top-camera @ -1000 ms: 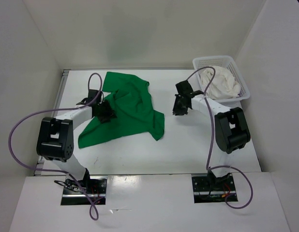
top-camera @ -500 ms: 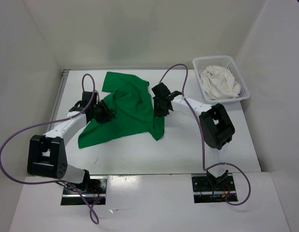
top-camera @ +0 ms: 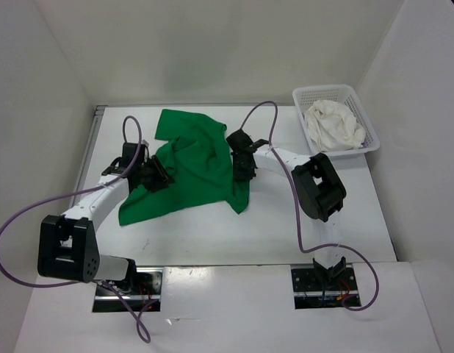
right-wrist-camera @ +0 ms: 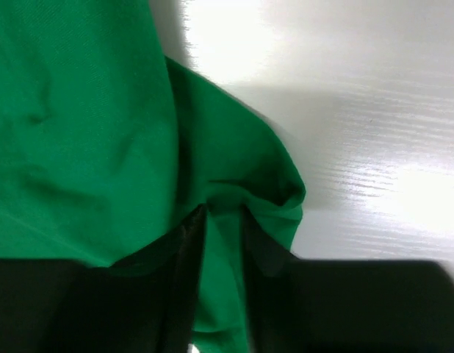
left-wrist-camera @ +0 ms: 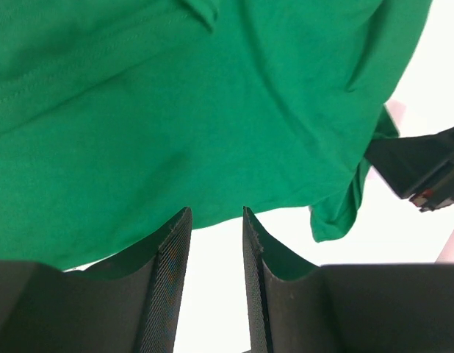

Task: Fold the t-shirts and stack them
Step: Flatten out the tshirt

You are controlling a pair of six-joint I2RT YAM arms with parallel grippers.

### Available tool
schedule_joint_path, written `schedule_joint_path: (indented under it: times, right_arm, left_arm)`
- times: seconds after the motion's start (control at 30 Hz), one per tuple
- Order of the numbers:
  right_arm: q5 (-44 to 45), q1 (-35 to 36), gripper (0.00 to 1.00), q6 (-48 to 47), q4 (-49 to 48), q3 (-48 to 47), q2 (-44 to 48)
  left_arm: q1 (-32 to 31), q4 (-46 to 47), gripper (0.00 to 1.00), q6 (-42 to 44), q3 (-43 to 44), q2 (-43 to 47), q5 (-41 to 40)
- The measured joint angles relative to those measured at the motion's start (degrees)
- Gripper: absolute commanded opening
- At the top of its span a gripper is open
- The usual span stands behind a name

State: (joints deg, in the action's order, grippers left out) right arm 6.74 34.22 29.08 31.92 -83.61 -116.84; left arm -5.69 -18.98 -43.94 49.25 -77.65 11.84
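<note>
The green t-shirt [top-camera: 197, 165] lies crumpled and spread on the white table, left of middle. My left gripper [top-camera: 157, 176] is at its left edge. In the left wrist view the gripper [left-wrist-camera: 216, 213] is open, its tips at the hem of the shirt [left-wrist-camera: 175, 110], with bare table between the fingers. My right gripper [top-camera: 243, 168] is at the shirt's right edge. In the right wrist view the gripper [right-wrist-camera: 223, 209] is closing on a puckered fold of the green cloth [right-wrist-camera: 80, 132]. The white t-shirt [top-camera: 333, 125] lies bunched in the basket. The lavender shirt is out of view.
The white mesh basket [top-camera: 326, 90] stands at the table's back right corner. White walls close in the table on the left, back and right. Purple cables loop above both arms. Bare table [top-camera: 286, 213] lies in front of the shirt.
My right arm swung left from near the basket to the green shirt's right edge and is closing on a fold. My left arm stretched out, its gripper staying at the shirt's left edge.
</note>
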Motion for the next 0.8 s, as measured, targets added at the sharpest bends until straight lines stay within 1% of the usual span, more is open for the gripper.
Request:
schedule_joint_path:
  times: [0.07,0.1,0.13,0.27,0.33,0.5,0.53,0.6,0.8]
  right_arm:
    - [0.3,0.0,0.19,0.1,0.1,0.0,0.0]
    - [0.5,0.0,0.12,0.4,0.2,0.0,0.0]
    - [0.7,0.0,0.1,0.5,0.2,0.0,0.0]
    - [1.5,0.0,0.06,1.0,0.3,0.0,0.0]
    - [1.4,0.0,0.02,1.3,0.4,0.1,0.3]
    - [1.0,-2.4,0.01,2.2,0.1,6.5,7.3]
    - [0.9,-3.3,0.03,2.3,0.1,7.6,8.7]
    - [0.4,-5.3,0.03,2.5,-0.3,9.9,11.5]
    - [-1.5,-7.0,0.02,3.4,-1.2,10.8,12.8]
  left_arm:
    - [0.0,0.0,0.41,0.0,-0.4,-0.5,0.3]
    - [0.0,0.0,0.41,0.0,-0.5,-1.0,0.4]
    - [0.0,0.1,0.41,0.0,-0.5,-1.4,0.4]
    - [0.0,0.2,0.41,0.0,-0.5,-3.2,-0.1]
    - [0.0,0.5,0.41,0.0,-0.5,-4.6,-0.6]
    - [0.0,1.6,0.41,-0.1,-0.2,-9.8,-1.5]
    - [0.0,2.0,0.41,-0.2,-0.1,-10.9,-1.6]
    - [0.0,2.6,0.41,-0.3,0.1,-12.5,-1.6]
    - [0.0,3.0,0.41,-1.1,1.5,-13.5,-1.8]
